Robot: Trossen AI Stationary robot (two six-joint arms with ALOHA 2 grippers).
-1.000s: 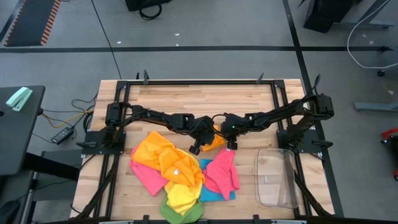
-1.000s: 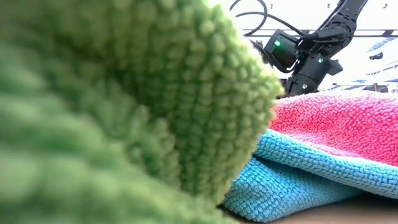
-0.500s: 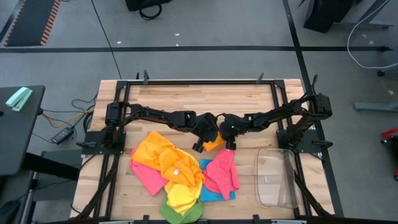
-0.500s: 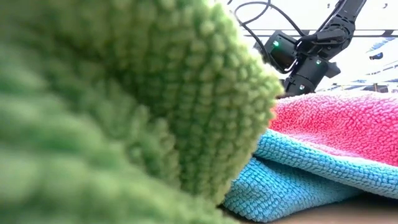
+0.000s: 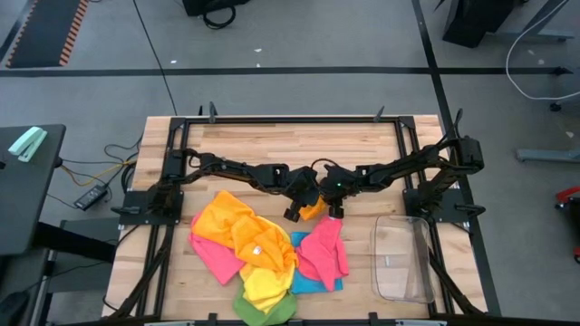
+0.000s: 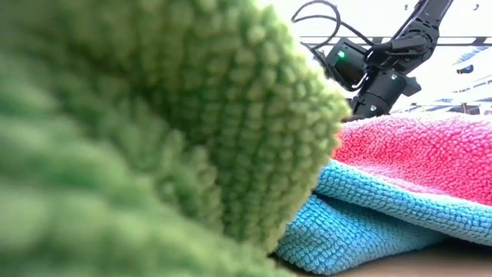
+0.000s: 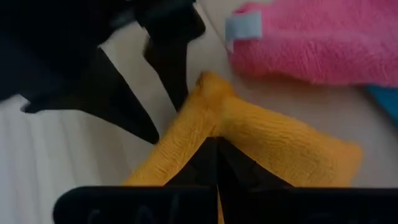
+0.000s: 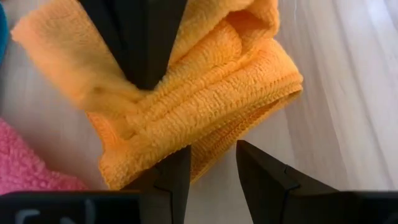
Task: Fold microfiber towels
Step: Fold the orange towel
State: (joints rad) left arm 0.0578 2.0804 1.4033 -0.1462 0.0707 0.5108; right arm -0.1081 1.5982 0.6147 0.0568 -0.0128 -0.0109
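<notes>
While heaped towels (image 5: 258,258) crowd nearby, left end effector (image 5: 294,213) pinches orange towel (image 5: 314,209).

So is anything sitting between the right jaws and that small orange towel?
Nothing visible. The right gripper stands open right at the folded edge of the orange towel, with a pink towel nearby. The left gripper is shut on the towel.

My left tool (image 5: 295,213) and right tool (image 5: 335,211) meet at mid-frame over a small orange towel (image 5: 314,209) on the table (image 5: 290,145). Below lies a heap of towels (image 5: 263,263); a clear bin (image 5: 403,258) sits at lower right.
</notes>
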